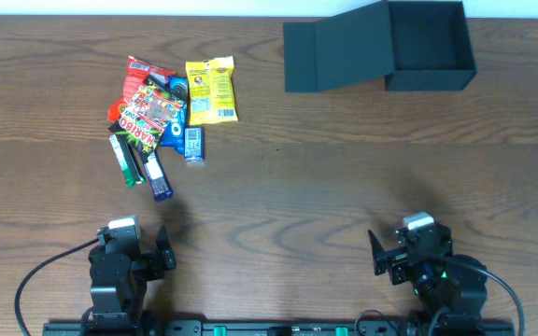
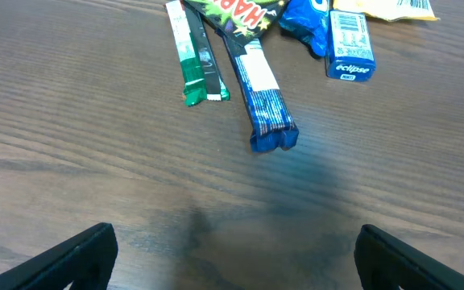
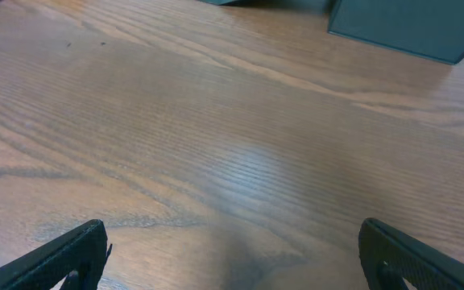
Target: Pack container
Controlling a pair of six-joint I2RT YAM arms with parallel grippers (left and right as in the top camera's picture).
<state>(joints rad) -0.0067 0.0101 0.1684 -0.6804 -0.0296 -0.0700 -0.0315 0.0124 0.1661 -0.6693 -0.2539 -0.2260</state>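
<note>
Both arms sit lowest in the overhead view, left end effector [image 1: 131,245] and right end effector [image 1: 412,246] spread wide and empty on a brown wood-grain worktop [image 1: 297,187]. The container [image 1: 432,79], flap open, stands well ahead of the right one; snack packets [image 1: 166,107] lie ahead of the left.

Left wrist: parted fingers [image 2: 71,258] over bare wood, a blue bar [image 2: 264,105] ahead.

Right wrist: parted fingers [image 3: 63,258], the container's wall far ahead, rightward.

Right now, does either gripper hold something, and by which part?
Nothing is held: the left gripper and the right gripper are both open and empty.
</note>
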